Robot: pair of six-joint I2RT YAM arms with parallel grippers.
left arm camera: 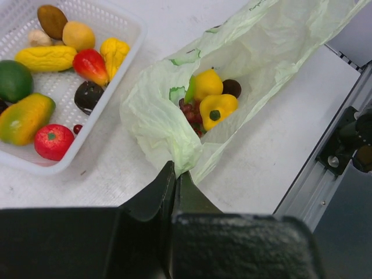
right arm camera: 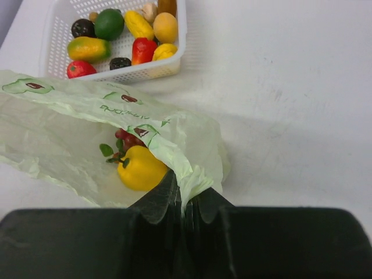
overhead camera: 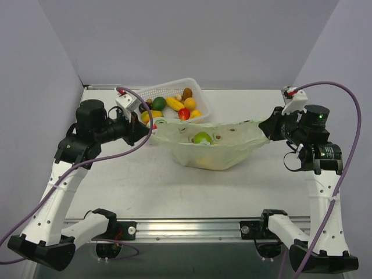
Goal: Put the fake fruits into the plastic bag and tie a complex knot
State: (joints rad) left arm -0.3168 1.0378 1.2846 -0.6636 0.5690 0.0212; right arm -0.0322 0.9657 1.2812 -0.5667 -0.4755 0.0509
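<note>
The pale-green plastic bag (overhead camera: 212, 145) is stretched sideways between both arms at mid-table. My left gripper (overhead camera: 148, 131) is shut on its left end (left arm camera: 174, 152), the film pinched between the fingertips. My right gripper (overhead camera: 266, 129) is shut on the right end (right arm camera: 197, 177). Inside the bag lie fake fruits: a yellow pepper (left arm camera: 216, 108), another yellow fruit (left arm camera: 207, 84), a dark one (left arm camera: 232, 88) and red grapes (left arm camera: 190, 111); the right wrist view shows the pepper (right arm camera: 139, 168) and grapes (right arm camera: 129, 139). A green fruit (overhead camera: 201, 138) shows in the bag's open mouth from above.
A white perforated basket (overhead camera: 195, 92) stands behind the bag at the back left, holding several more fake fruits (left arm camera: 52, 58), among them a red one (overhead camera: 183, 114) and a green one (overhead camera: 158, 103). A metal rail (overhead camera: 192, 228) runs along the near table edge.
</note>
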